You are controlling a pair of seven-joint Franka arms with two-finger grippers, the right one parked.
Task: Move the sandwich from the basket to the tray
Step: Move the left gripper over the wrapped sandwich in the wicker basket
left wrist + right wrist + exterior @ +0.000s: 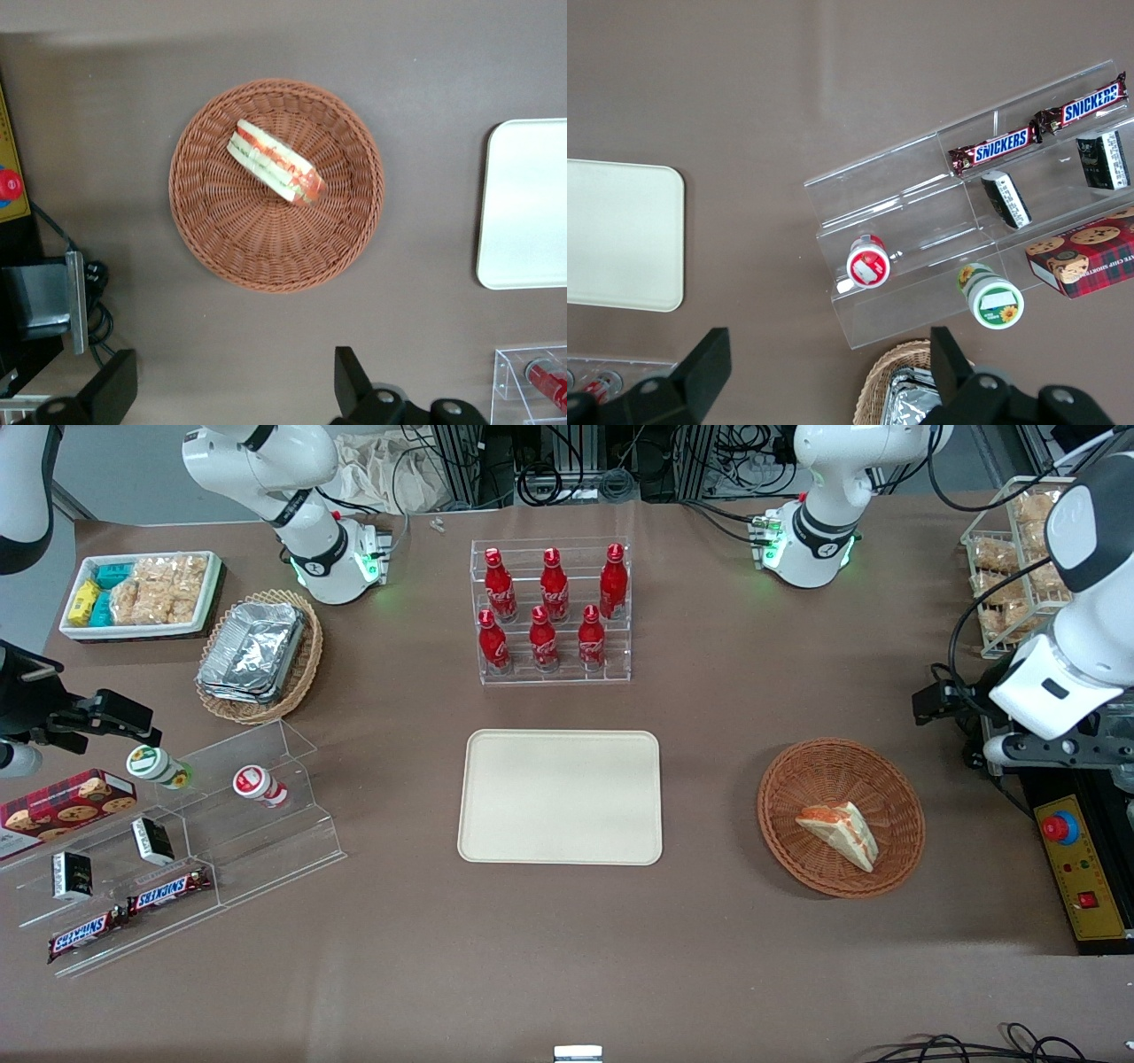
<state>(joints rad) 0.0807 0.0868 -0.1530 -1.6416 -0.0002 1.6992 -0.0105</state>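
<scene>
**Clerk:** Gripper [235, 394], item one: fingers spread wide and holding nothing, poised high above the table, off the rim of the basket [276, 185] rather than over its middle.

**Checker:** And the sandwich [276, 164]?

**Clerk:** Item two: one triangular wedge, pale bread with orange-red filling along the exposed edge, lay inside the basket, near the middle. Judged light, soft and easily crushed; layers likely to slide apart if squeezed unevenly.

**Checker:** Hold point?

**Clerk:** Recommended across the two flat bread faces, near the middle of the wedge, fingers closing gently. The thin corner looked a poor place; it would probably bend or tear.

**Checker:** Container?

**Clerk:** Item three: basket, round, shallow, reddish-brown wicker, stood toward the working arm's end of the table. Its low wall should hinder a descent little.

**Checker:** Destination?

**Clerk:** Item four: tray [560, 796], cream-beige, rectangular, low rim, nothing on it, lay near the table's middle, well apart from the basket. A rack of red bottles [554, 611] stood farther from the front camera than the tray.
</scene>
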